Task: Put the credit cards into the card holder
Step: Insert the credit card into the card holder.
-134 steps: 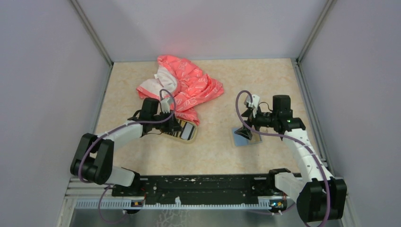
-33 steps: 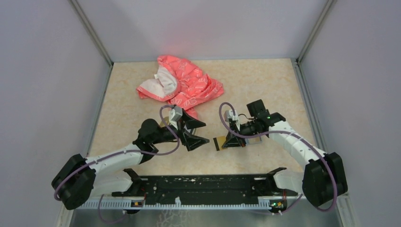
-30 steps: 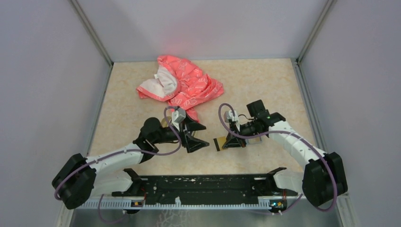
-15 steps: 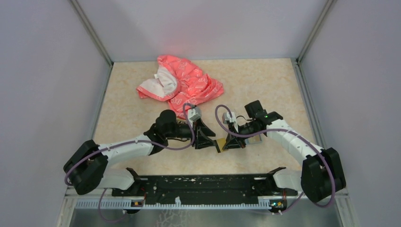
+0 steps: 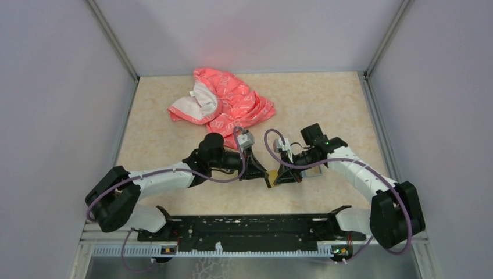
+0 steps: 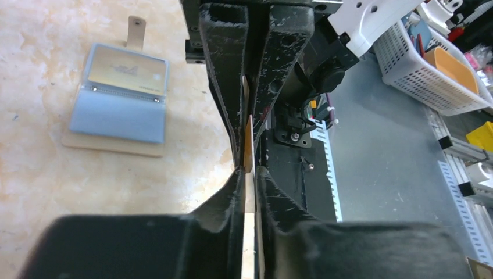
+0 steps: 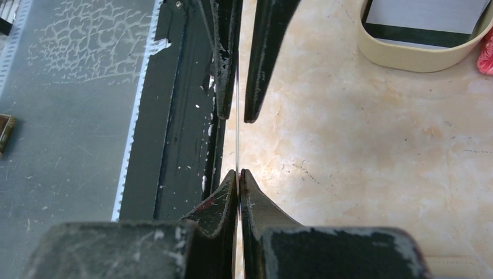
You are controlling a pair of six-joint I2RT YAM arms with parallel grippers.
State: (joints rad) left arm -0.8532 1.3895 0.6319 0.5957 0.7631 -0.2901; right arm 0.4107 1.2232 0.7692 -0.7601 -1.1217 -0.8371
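Pinches a thin, likely stiff, slick credit card edge-on at frame centre in the closed right gripper, with the left gripper narrowly open round its free end, best squeezed across flat faces.

The right hand is pinched tight on a credit card, seen edge-on as a thin line. The left hand faces it from the opposite side, jaws a little apart around the card's far end, one finger close against it, the other clear. On the beige counter sits a cream oval dish holding what may be a pale card.
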